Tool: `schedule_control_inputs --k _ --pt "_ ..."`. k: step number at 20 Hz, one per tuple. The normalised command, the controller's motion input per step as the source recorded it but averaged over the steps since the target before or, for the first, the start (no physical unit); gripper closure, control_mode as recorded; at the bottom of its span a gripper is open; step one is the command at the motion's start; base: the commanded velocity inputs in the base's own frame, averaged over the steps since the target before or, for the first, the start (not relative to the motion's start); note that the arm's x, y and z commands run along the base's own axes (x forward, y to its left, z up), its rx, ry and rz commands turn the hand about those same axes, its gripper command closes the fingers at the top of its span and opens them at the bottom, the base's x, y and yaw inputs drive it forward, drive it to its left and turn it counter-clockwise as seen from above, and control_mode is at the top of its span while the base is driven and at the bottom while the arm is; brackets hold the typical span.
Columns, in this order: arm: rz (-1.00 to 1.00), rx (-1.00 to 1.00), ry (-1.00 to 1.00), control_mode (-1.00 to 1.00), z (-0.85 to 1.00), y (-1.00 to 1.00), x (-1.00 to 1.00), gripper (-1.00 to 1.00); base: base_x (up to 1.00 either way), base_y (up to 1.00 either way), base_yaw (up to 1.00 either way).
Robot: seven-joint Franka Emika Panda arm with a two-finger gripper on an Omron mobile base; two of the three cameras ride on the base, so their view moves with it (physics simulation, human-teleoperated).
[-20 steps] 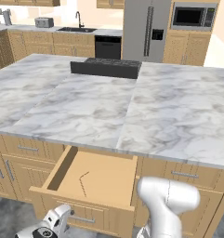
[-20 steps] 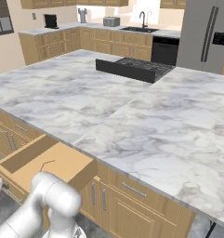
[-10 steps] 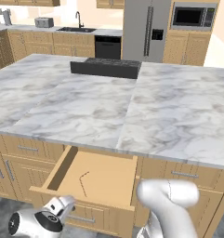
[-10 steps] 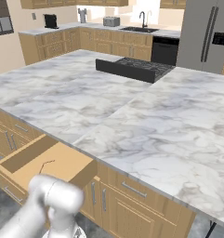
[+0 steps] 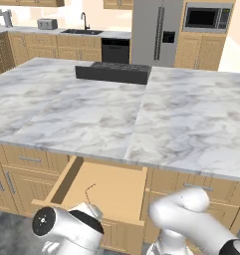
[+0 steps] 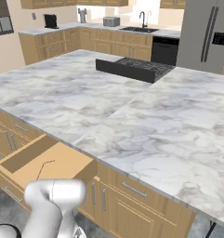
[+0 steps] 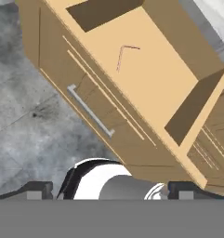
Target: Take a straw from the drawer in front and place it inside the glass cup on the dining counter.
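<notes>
The drawer (image 5: 116,191) under the dining counter (image 5: 141,114) stands pulled out, a shallow light-wood box. On its floor lies the straw (image 5: 89,191), thin, reddish and bent at one end. The right base view has the same drawer (image 6: 62,163) and straw (image 6: 42,168) beneath the marble counter (image 6: 132,111). My wrist (image 5: 66,230) hangs low in front of the drawer's front panel. In the hand view my gripper (image 7: 108,188) is open and holds nothing, looking over the silver handle (image 7: 90,111) into the drawer (image 7: 178,93) at the straw (image 7: 123,55). The glass cup is out of view.
A black cooktop (image 5: 114,73) sits at the far side of the marble top. Narrower wooden drawer fronts (image 5: 27,160) flank the open drawer. Grey floor (image 7: 29,121) lies below the hand. A fridge (image 5: 156,30) and a sink counter (image 5: 84,35) stand far behind.
My hand has risen a little and shifted right in front of the open drawer. The jaws have spread slightly wider. Drawer and straw have stayed put.
</notes>
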Motion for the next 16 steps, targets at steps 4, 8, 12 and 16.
schedule_control_inputs --k 4,8,12,16 --pt "0.0 0.33 0.01 -1.0 1.0 -0.53 -0.15 -1.0 0.0 0.0 0.0" --pt "0.0 0.28 -0.01 -1.0 0.99 -0.59 0.03 -1.0 0.0 0.0 0.0" --pt "0.0 0.25 0.0 -1.0 0.87 -0.52 0.27 -1.0 0.0 0.0 0.0" --pt "0.0 0.17 0.01 -1.0 0.47 -0.2 0.46 -1.0 0.0 0.0 0.0"
